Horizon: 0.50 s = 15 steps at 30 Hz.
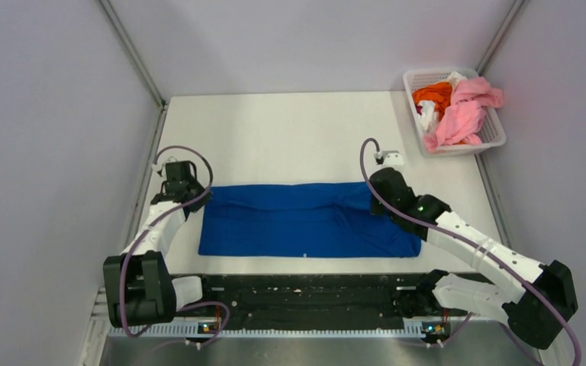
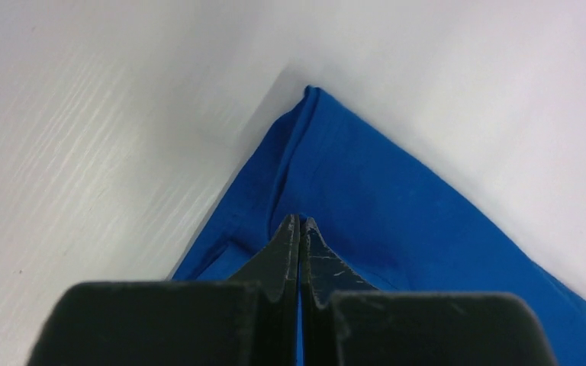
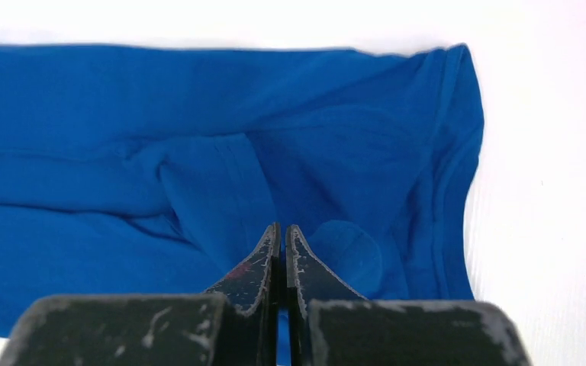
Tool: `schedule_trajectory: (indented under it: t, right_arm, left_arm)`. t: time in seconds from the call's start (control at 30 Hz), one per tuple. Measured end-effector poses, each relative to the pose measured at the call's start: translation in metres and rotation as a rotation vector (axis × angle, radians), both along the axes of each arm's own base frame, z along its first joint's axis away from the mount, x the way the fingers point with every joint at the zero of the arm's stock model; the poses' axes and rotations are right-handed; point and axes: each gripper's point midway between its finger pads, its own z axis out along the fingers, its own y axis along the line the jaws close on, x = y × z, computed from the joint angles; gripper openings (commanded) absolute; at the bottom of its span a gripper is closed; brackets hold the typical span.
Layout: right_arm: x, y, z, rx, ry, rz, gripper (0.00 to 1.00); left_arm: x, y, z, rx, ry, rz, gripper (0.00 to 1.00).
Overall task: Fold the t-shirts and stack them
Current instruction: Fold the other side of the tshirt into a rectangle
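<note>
1. Left end effector: jaws closed tight, tips meeting. It sits over the left end of the blue t-shirt, at its far corner.
2. Left wrist view: the tips are over blue cloth, and the shirt's corner points away just ahead of them. Can't tell if any cloth is pinched.
3. Right end effector: jaws also closed tight, over the shirt's right end near the far edge.
4. Right wrist view: the shirt spreads ahead and to the left of my tips, creased, with a folded flap just ahead-left. Its stitched edge runs down the right side. Grip on cloth: can't tell.
5. The shirt lies flat on the bench as a long band between my two end effectors.
6. Basket is well beyond and to the right of my right end effector. It holds pink, orange and white t-shirts, bunched up.
</note>
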Motion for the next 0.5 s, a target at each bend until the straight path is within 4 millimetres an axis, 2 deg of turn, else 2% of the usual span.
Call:
schedule_trajectory:
  t: [0.13, 0.27, 0.37, 0.5]
  right_arm:
    - [-0.014, -0.006, -0.01, 0.002, 0.029, -0.018, 0.0]
    - [-0.019, -0.008, -0.012, 0.001, 0.041, -0.018, 0.0]
    - [-0.021, -0.006, -0.013, 0.003, 0.046, -0.012, 0.0]
    - [-0.024, -0.001, -0.016, 0.006, 0.054, 0.004, 0.01]
  left_arm:
    - [-0.015, 0.008, -0.01, 0.005, 0.009, 0.065, 0.0]
    - [-0.015, 0.018, -0.007, 0.016, -0.002, 0.117, 0.0]
    - [-0.011, 0.025, 0.001, 0.017, -0.012, 0.143, 0.0]
    - [0.005, 0.032, 0.023, 0.019, -0.062, 0.157, 0.0]
